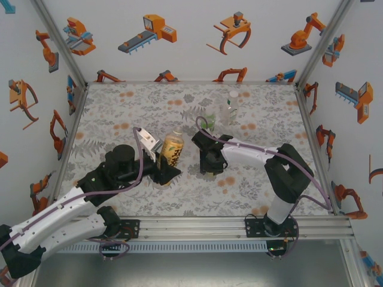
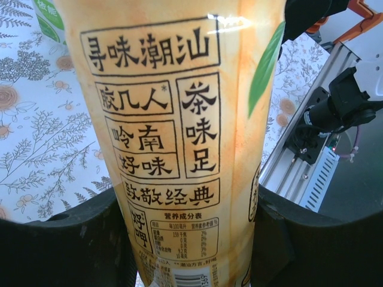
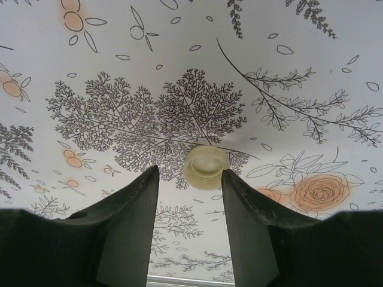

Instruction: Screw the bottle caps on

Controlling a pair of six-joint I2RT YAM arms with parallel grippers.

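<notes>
The left hand [image 2: 191, 239] clamped the amber bottle [image 1: 173, 147] low on its label, mid-worktop [image 1: 119, 113]; the film looked slick, the body probably stiff; the right hand [image 3: 189, 179] hung open, the pale cap [image 3: 206, 168] just past its tips at twelve o'clock; light and small, likely best pinched across its rim.

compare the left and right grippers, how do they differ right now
The left gripper is shut on the amber bottle; the right gripper is open and holds nothing. The left clamps the bottle's labelled body; the right points down at the table, with a pale cap lying between its open jaws. Both are black two-finger grippers.
</notes>
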